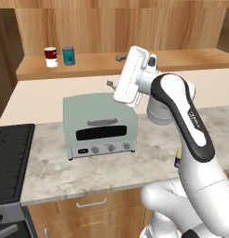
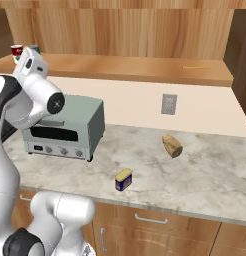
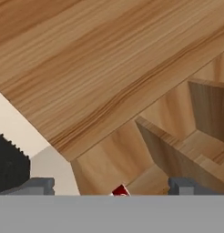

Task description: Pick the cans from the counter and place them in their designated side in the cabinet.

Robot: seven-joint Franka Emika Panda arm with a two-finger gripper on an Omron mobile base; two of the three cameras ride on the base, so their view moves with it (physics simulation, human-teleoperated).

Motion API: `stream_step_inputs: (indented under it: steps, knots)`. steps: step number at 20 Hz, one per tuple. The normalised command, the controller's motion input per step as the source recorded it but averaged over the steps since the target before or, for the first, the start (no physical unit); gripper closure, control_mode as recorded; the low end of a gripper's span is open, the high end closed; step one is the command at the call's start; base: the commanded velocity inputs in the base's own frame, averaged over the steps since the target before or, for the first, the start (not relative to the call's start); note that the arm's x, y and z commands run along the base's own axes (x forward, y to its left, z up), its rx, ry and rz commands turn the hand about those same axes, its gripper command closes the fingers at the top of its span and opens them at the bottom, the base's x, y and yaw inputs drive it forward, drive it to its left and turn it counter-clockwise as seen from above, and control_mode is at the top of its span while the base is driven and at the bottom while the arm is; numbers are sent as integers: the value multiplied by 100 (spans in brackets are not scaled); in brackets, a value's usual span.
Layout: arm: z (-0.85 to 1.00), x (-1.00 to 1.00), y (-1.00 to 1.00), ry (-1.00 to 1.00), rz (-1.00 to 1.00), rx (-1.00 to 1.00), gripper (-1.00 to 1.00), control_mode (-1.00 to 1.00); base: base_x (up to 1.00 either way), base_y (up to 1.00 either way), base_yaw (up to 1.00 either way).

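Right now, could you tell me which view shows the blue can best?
The right base view: the blue can stands whole on the counter. In the left base view, the arm hides most of it.

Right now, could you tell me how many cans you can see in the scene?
3. A red-and-white can and a teal can stand side by side at the cabinet shelf's left end; a dark blue can sits on the counter. Others may be hidden.
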Motion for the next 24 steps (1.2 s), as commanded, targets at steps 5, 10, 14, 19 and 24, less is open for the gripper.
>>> stream_step_inputs:
  steps: [5, 10, 14, 19, 24]
  knots:
    - [22, -41, -30, 4, 5, -3, -100, -100, 0, 0, 0]
    - [15, -44, -27, 7, 2, -3, -100, -100, 0, 0, 0]
    - [12, -41, -24, 11, 0, -4, -100, -100, 0, 0, 0]
    - [9, -35, -23, 13, -1, -4, -100, -100, 0, 0, 0]
    - [14, -26, -13, 13, -2, 0, -100, -100, 0, 0, 0]
